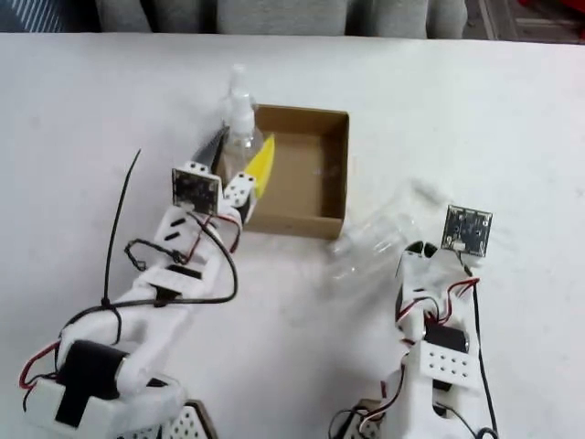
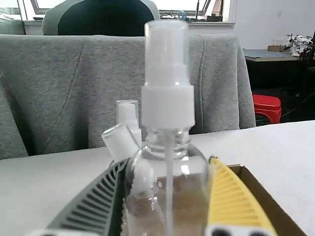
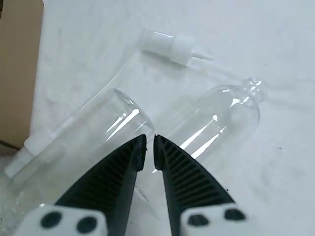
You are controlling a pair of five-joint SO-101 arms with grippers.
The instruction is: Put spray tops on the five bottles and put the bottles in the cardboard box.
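Left wrist view has the left pincer [image 2: 167, 167] pinching an upright capped bottle [image 2: 163, 194] at the cardboard box's [image 2: 268, 199] edge, while the right pincer [image 3: 149, 147], pressed together, hangs near an uncapped bottle [image 3: 219, 120].

Bright, even, from overhead. Blows the desk [image 1: 494, 119] out to near white in high view; leaves only a soft, faint shadow along the cardboard box [image 1: 292, 222] front. Throws streak glare on the lying bottles [image 3: 216, 123] in right wrist view. Backlit by windows [image 2: 172, 4] in left wrist view, small glints on the upright bottle [image 2: 167, 187].
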